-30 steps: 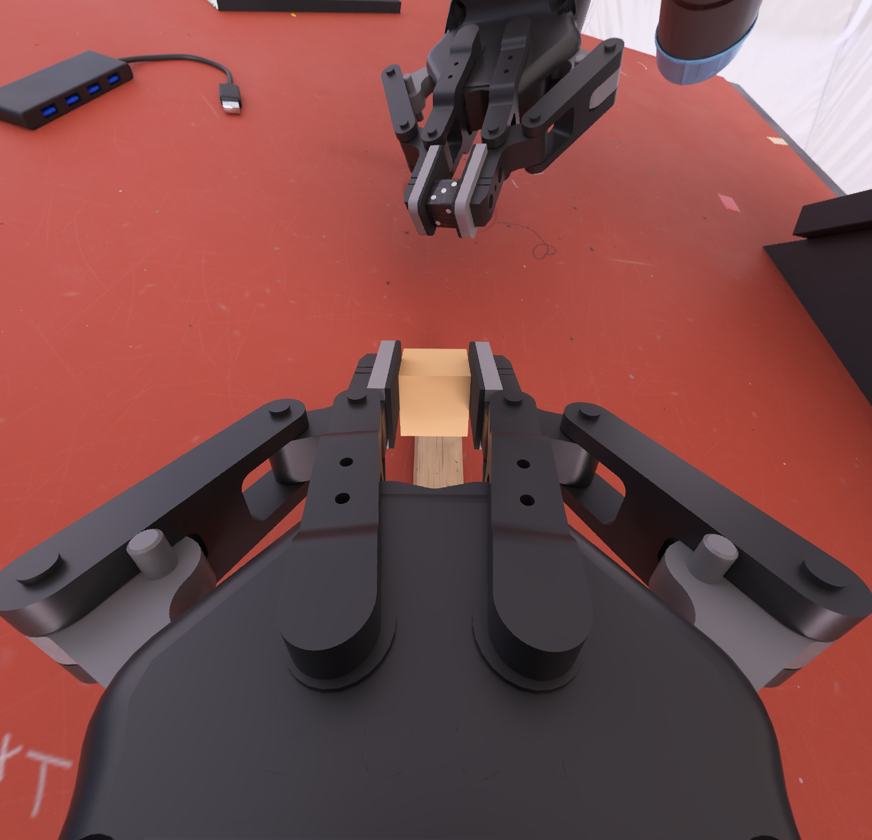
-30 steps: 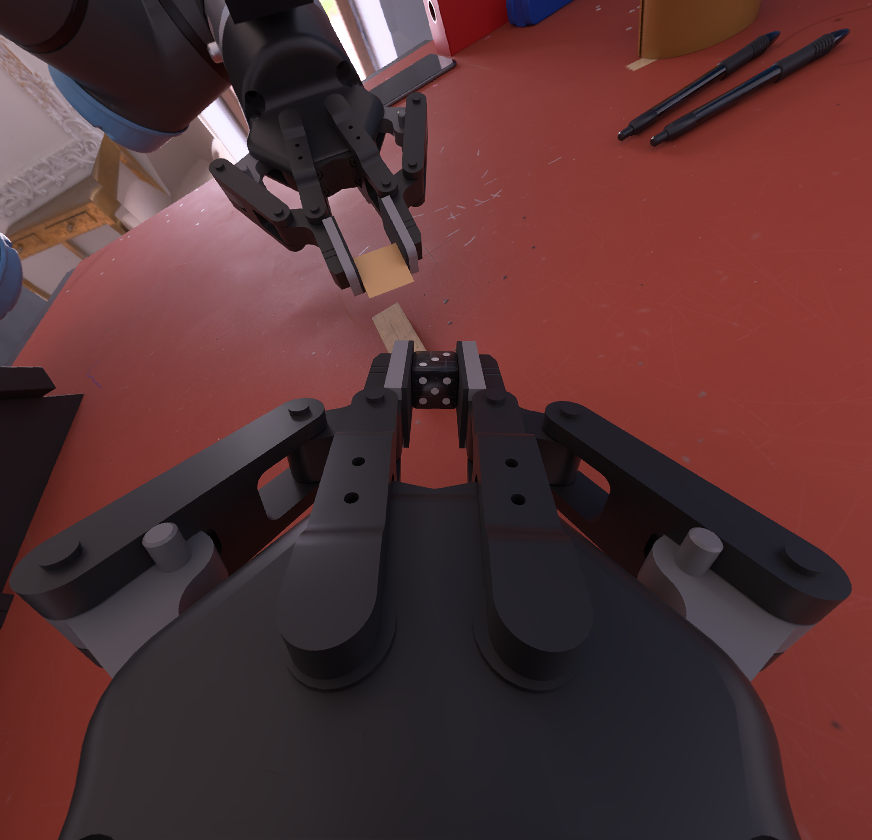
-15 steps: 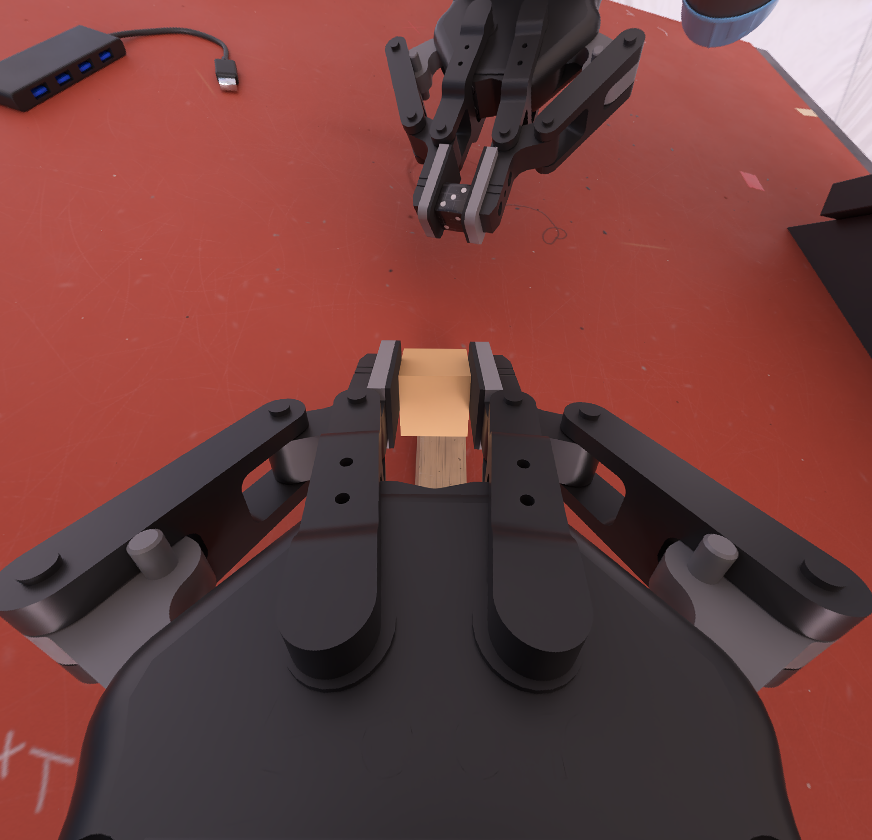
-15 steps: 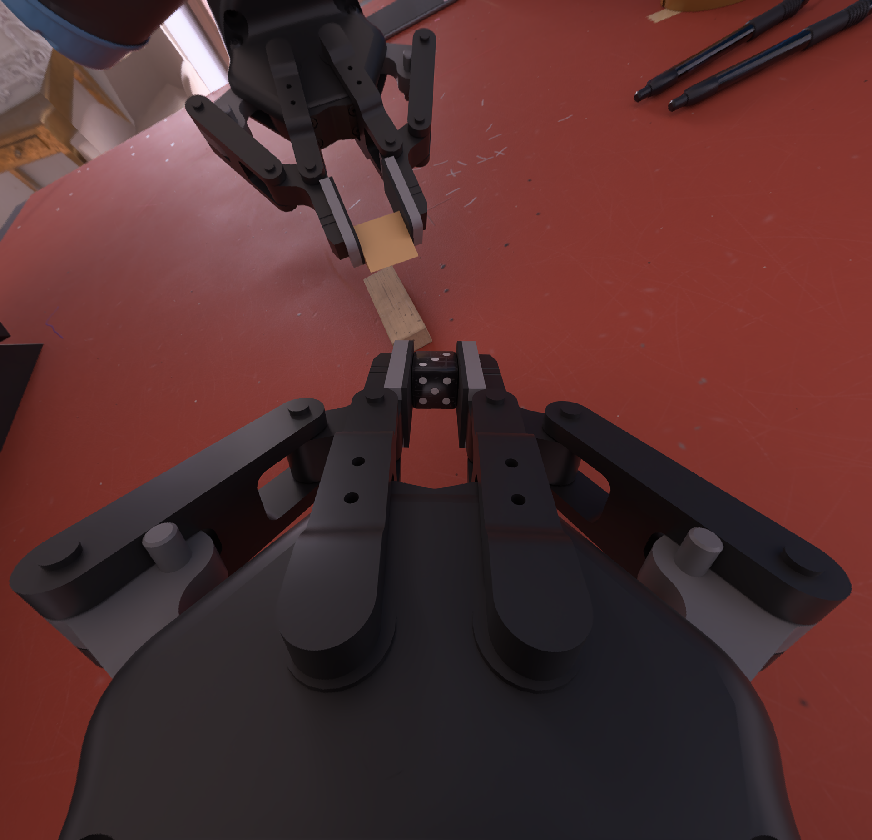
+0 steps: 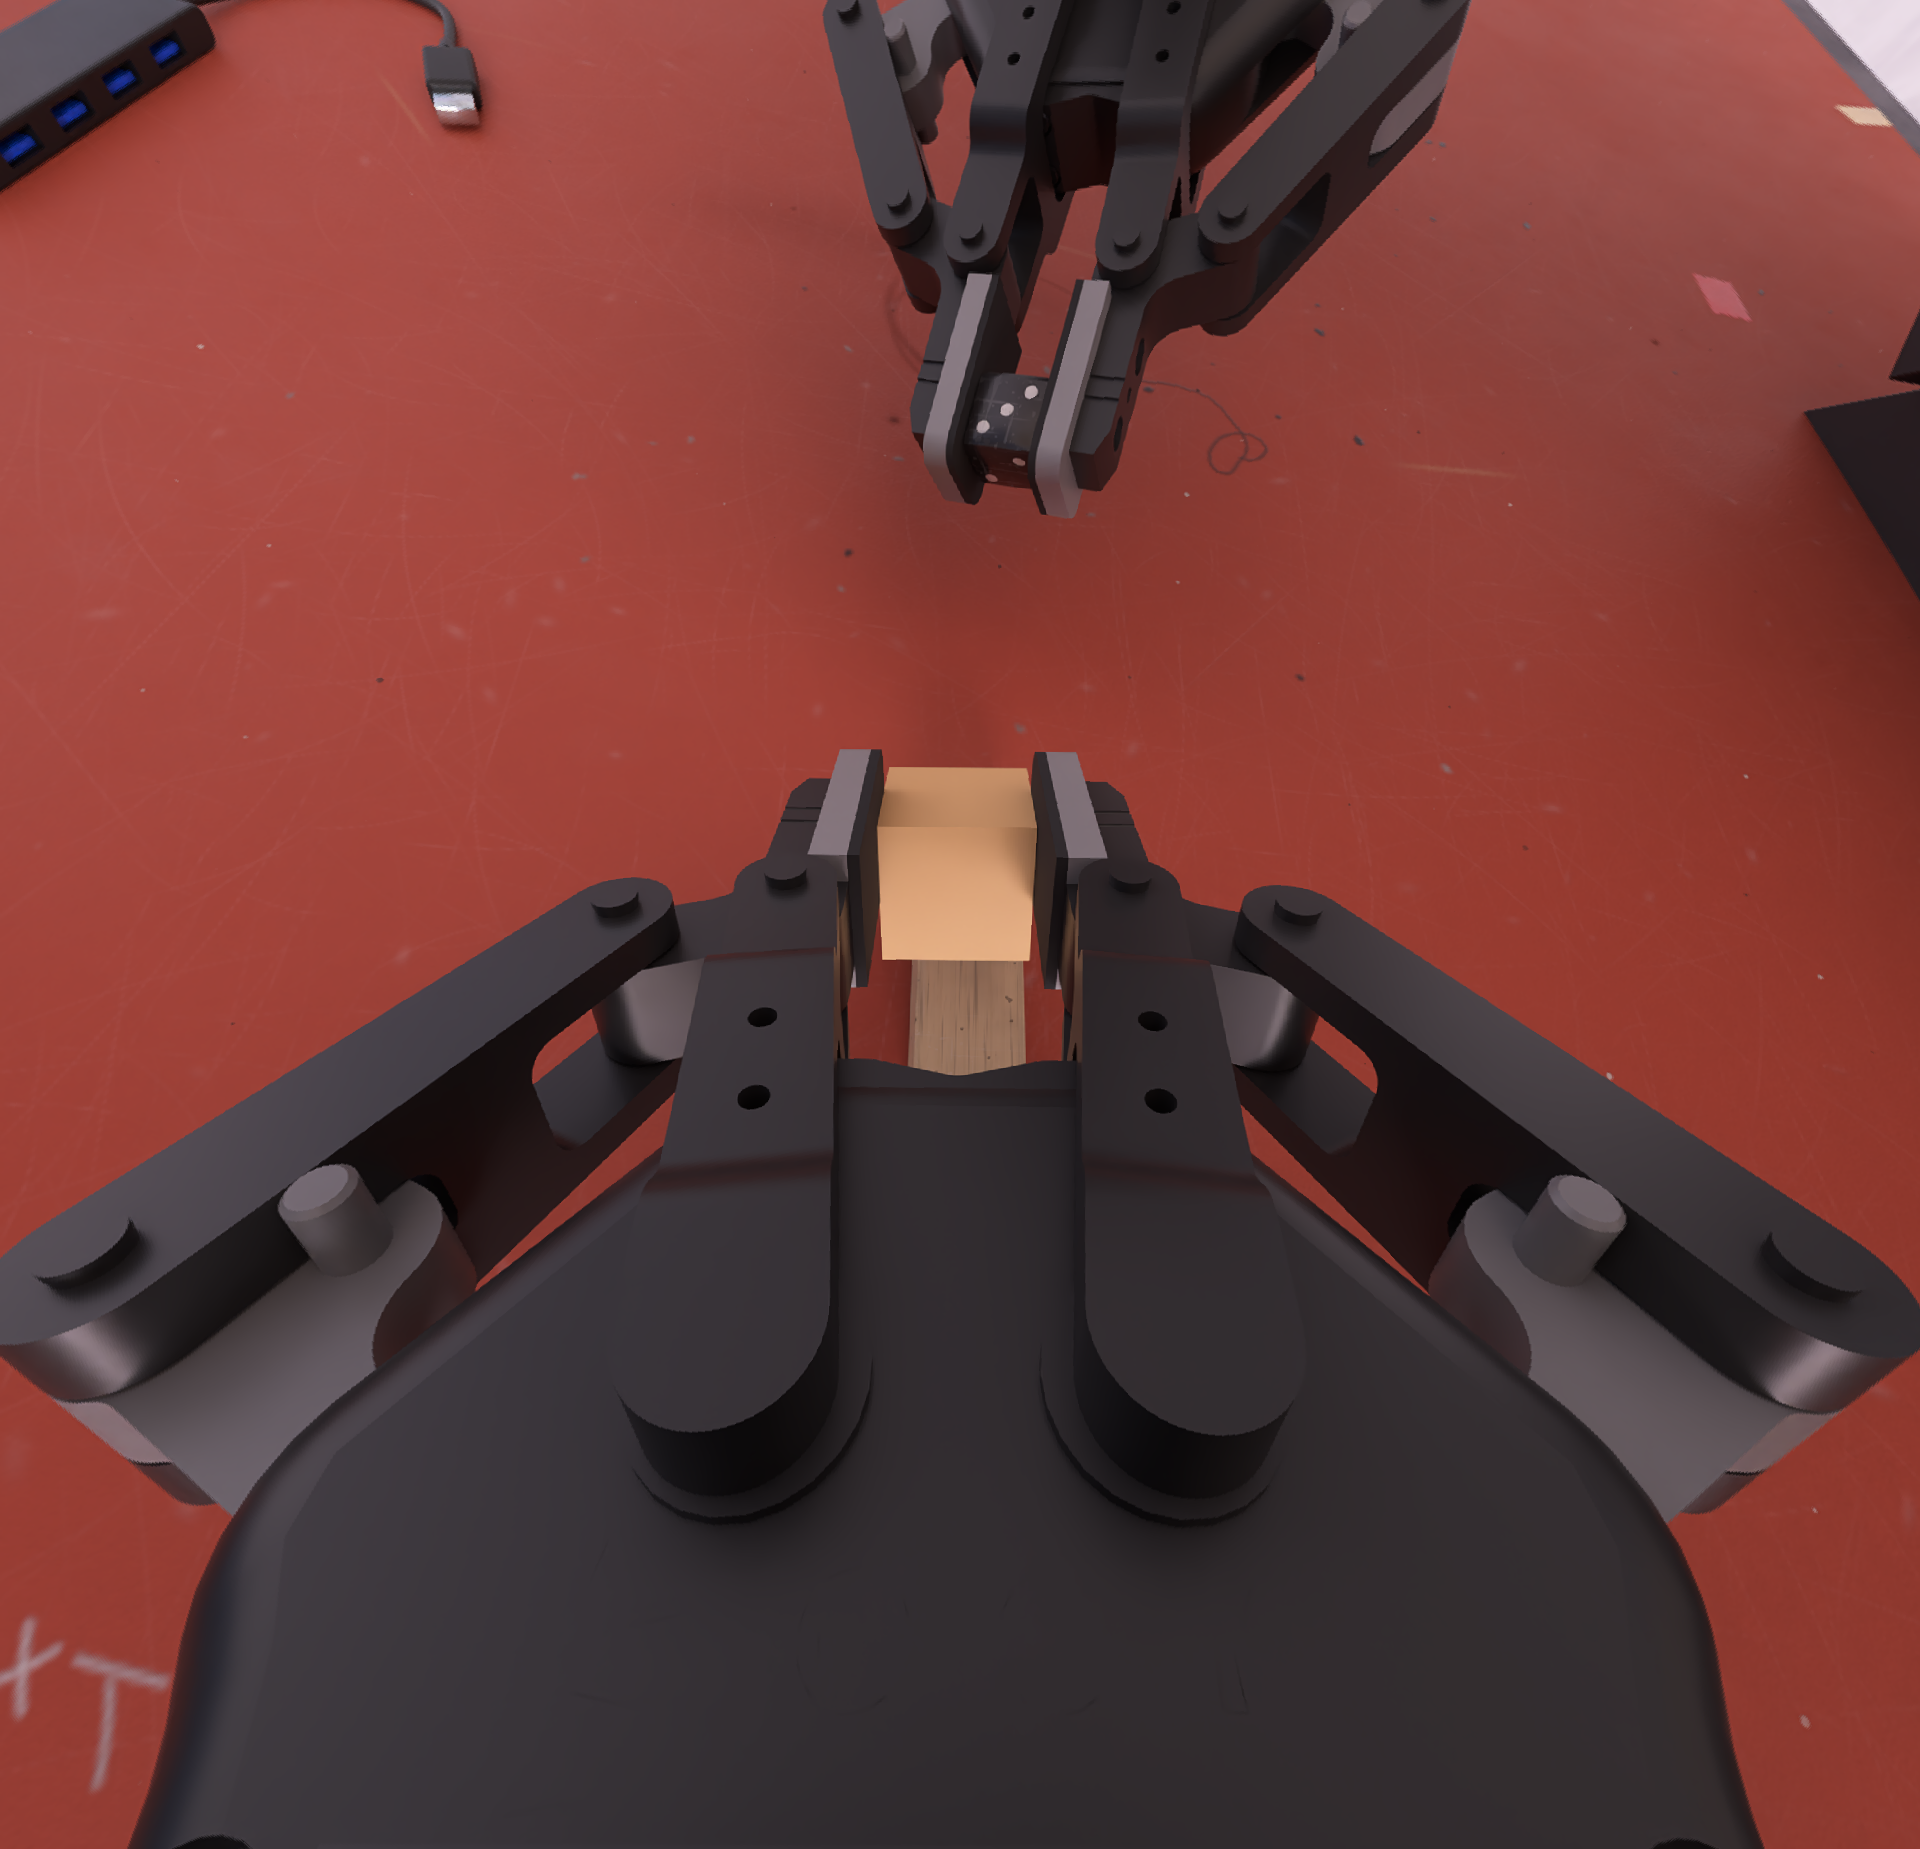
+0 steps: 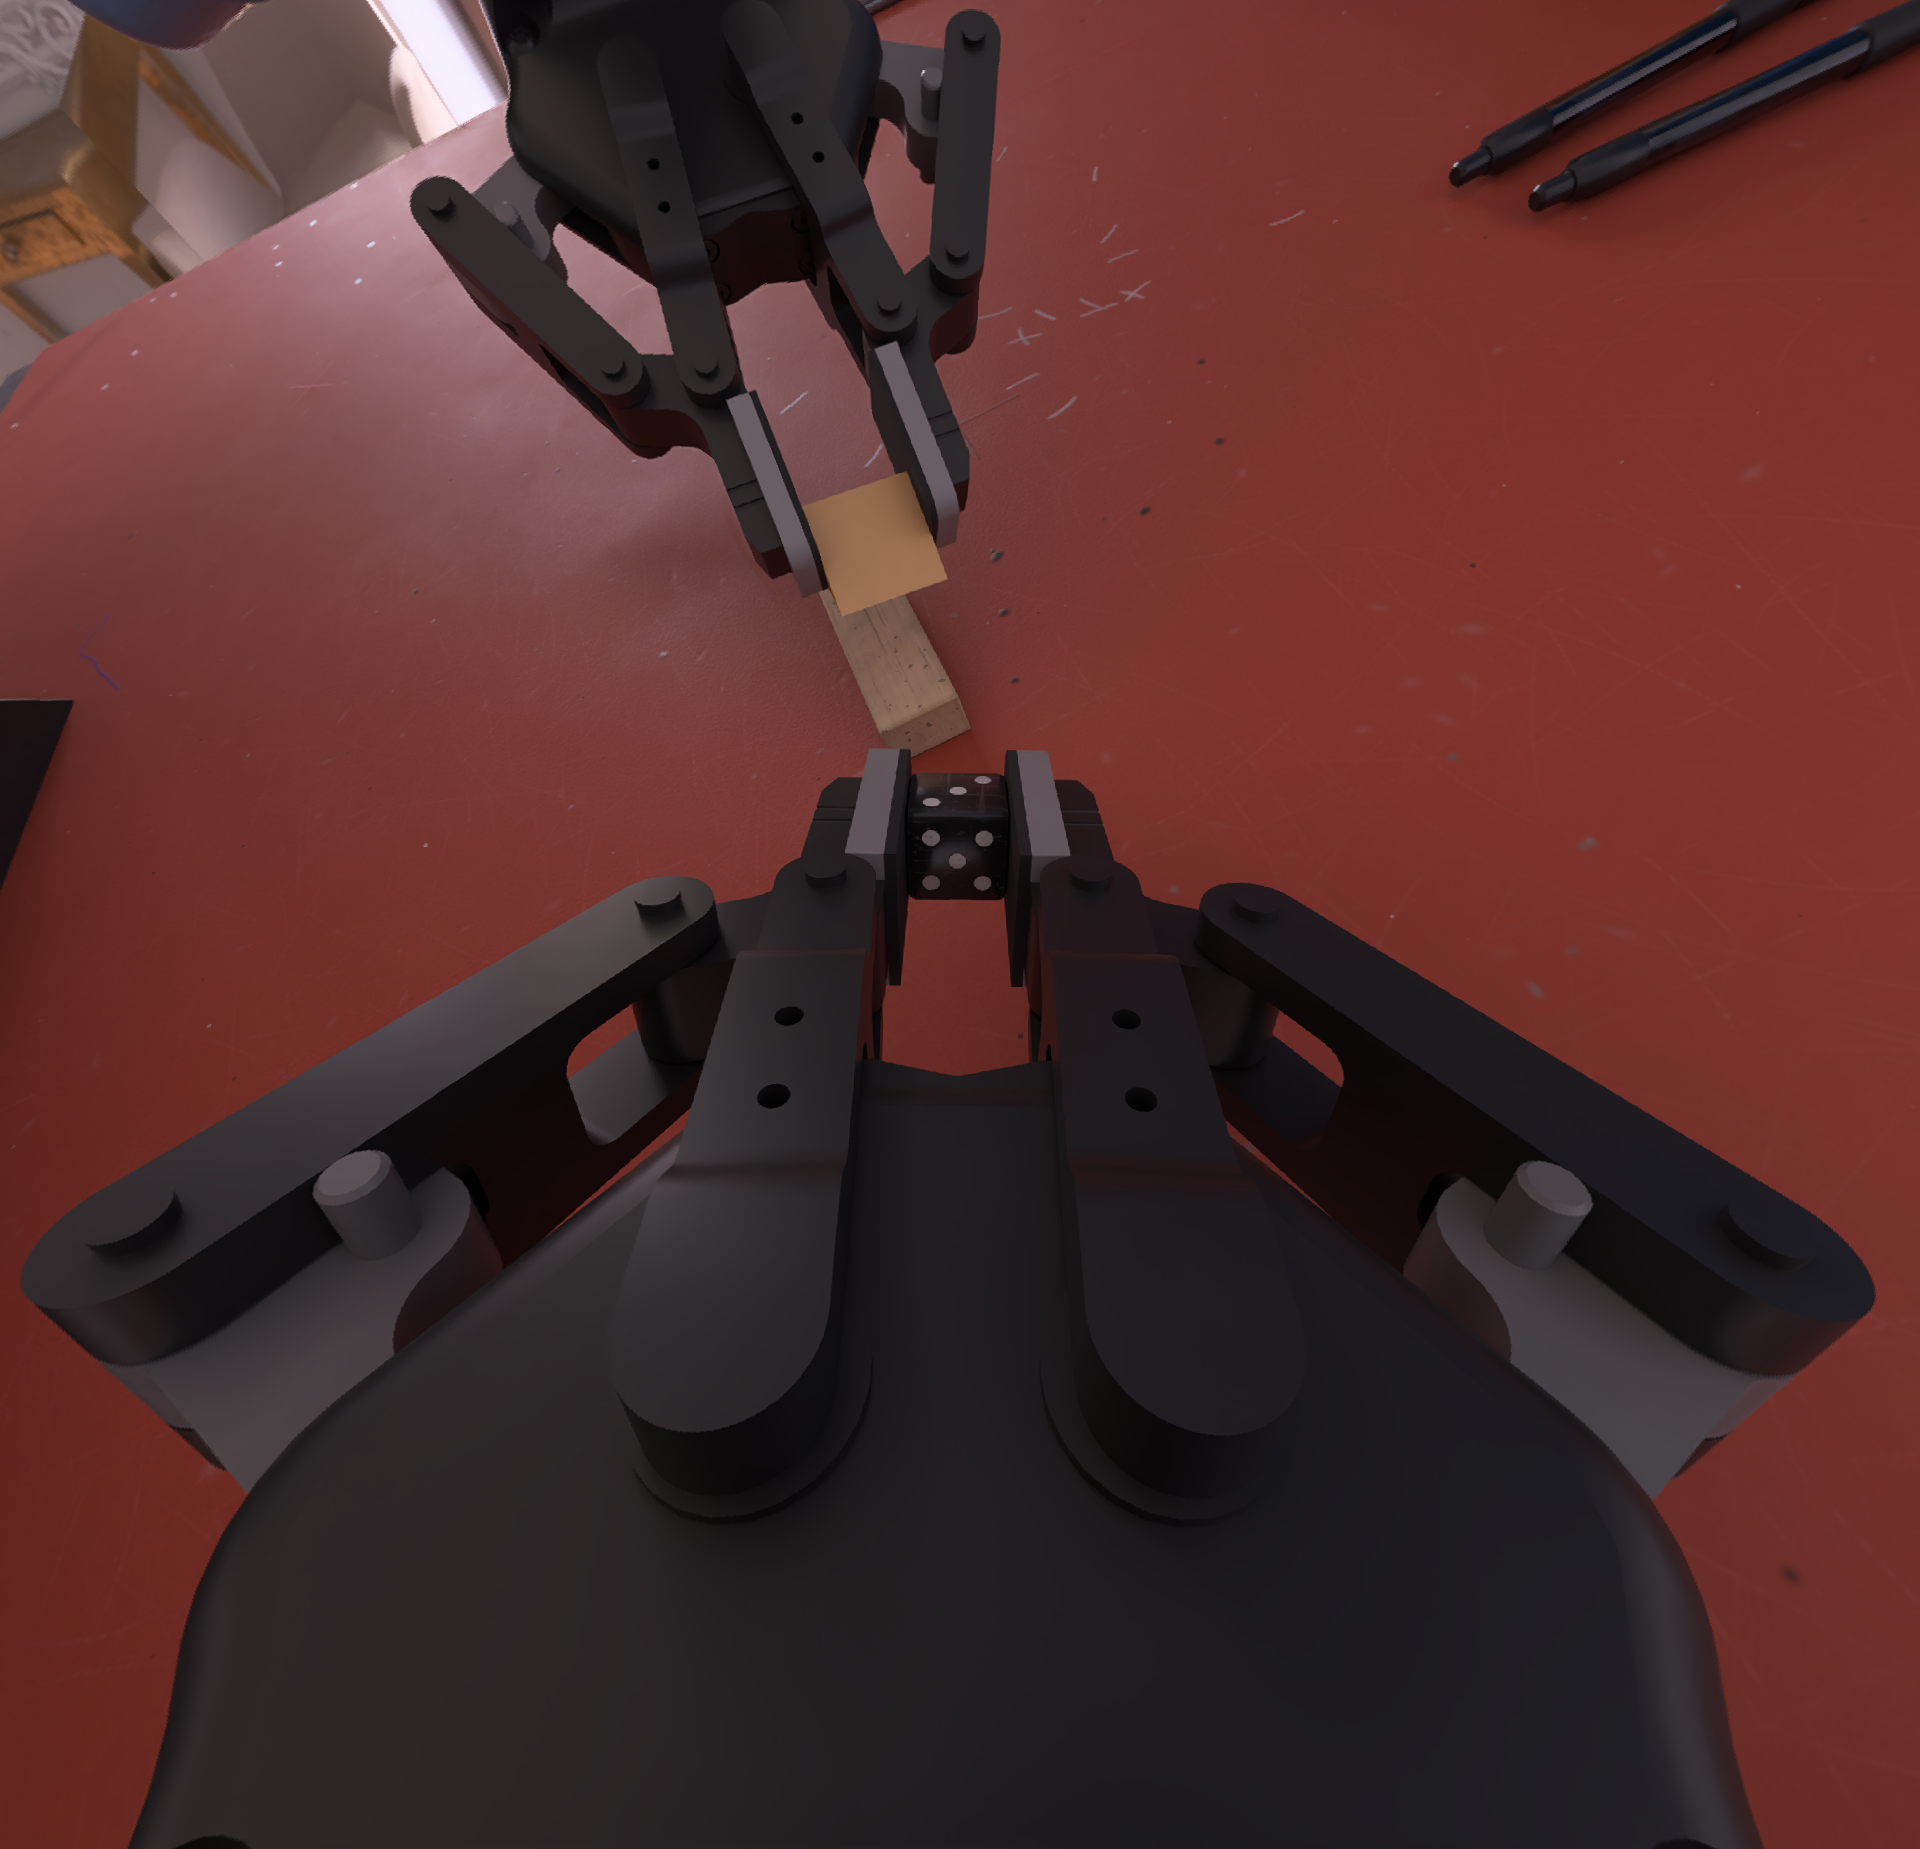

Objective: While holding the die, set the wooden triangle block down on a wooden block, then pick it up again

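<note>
- My left end effector (image 5: 956, 812) is clamping the wooden triangle block (image 5: 956, 890) between both pads, fingers pressed against its sides
- The triangle block is hanging directly over one end of the pale wooden block (image 6: 902, 669), which is lying flat on the red desk (image 5: 416, 552); I cannot tell whether the two are touching
- My right end effector (image 6: 956, 812) is gripping the black die (image 6: 956, 843) off the desk, well away from the wooden block's near end
- A USB hub (image 5: 94, 69) and two pens (image 6: 1662, 85) are lying well apart from the work area
</note>
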Available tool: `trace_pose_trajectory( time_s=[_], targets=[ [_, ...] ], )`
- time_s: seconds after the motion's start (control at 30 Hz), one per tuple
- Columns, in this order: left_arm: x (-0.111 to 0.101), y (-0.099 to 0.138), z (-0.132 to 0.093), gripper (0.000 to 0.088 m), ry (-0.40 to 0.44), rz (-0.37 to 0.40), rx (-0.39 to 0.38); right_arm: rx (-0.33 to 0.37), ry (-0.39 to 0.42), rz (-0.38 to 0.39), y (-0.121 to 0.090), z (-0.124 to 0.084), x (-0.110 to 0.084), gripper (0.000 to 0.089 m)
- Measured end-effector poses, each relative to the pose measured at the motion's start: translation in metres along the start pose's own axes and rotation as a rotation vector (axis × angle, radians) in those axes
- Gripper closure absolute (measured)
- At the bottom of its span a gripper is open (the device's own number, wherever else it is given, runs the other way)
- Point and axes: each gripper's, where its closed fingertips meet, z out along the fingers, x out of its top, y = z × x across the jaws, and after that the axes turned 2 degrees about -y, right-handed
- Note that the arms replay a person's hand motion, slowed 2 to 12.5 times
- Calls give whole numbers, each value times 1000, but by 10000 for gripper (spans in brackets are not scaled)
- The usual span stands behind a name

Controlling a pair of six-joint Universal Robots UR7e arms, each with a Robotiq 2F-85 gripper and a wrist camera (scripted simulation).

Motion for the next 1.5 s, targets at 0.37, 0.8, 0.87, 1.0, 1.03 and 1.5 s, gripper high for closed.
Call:
trace_pose_trajectory(
  time_s=[0.37, 0.8, 0.87, 1.0, 1.03, 1.5],
  targets=[
    [-1, 0, 0, 629, -5, -11, -9, 4, 2, 6, 0, 0, 0, 734],
    [-1, 1, 1, 629, -13, -6, -18, 6, 3, 18, 1, 0, 1, 734],
    [-1, 1, 1, 629, -13, -6, -18, 6, 2, 19, 1, 0, 0, 734],
    [-1, 1, 1, 629, -14, -6, -17, 6, -1, 18, 1, 0, 0, 734],
    [-2, 1, 1, 629, -15, -5, -17, 6, -1, 18, 1, 0, 0, 734],
    [-4, 3, 3, 628, -35, 10, -14, 13, 1, 24, 1, 0, 0, 734]
  ],
)
